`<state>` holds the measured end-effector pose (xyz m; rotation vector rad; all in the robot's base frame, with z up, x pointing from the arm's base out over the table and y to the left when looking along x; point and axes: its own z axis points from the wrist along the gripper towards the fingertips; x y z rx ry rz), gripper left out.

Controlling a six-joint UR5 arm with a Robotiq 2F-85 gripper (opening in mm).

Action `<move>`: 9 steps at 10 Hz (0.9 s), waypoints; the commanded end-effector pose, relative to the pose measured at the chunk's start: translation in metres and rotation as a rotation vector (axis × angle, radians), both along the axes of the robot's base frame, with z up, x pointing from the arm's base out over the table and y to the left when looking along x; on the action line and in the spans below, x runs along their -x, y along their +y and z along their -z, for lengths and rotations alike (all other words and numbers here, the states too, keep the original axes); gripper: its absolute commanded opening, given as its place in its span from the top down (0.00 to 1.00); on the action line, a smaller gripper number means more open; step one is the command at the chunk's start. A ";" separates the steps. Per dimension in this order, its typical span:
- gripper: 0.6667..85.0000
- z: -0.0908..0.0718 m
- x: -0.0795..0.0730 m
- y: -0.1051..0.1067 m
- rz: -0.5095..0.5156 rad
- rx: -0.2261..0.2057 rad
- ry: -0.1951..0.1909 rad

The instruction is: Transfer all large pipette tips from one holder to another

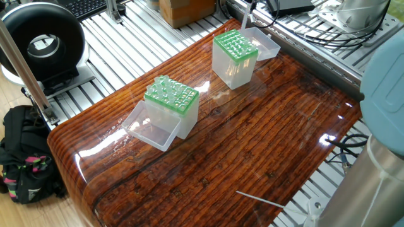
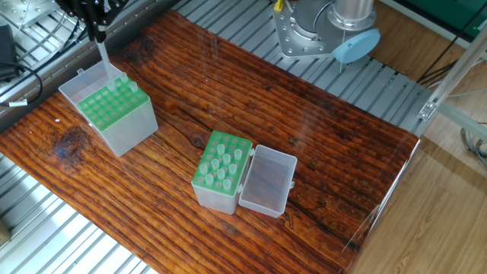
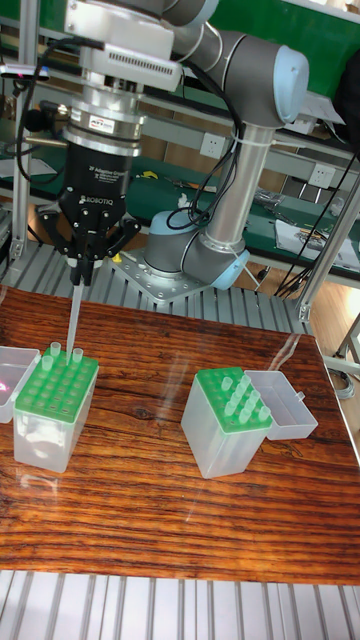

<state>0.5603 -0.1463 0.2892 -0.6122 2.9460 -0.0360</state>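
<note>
Glossy striped wooden desk [image 3: 150, 500] carried two green-topped translucent plastic holders, the black claw [image 3: 83, 266] gripping one long whitish pipette tip [image 3: 74, 315] above the left holder [image 3: 52, 410].

Reddish-brown table [image 3: 150, 480] with dark streaky wood grain and a glossy sheen; on it, two milky translucent boxes [image 3: 47, 425], each topped by a bright green rack [image 2: 222, 158] dotted with pale holes. Whitish translucent large pipette tips [image 3: 241, 396] standing in the racks. Above the table, a black gripper [image 3: 80, 268] under a silver and pale blue arm [image 3: 250, 80].
</note>
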 end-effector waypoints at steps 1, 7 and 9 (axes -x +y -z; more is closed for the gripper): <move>0.94 0.008 0.014 -0.007 -0.006 -0.025 0.020; 0.94 0.009 0.015 -0.010 -0.011 -0.017 0.020; 0.94 0.009 0.014 -0.010 -0.012 -0.020 0.017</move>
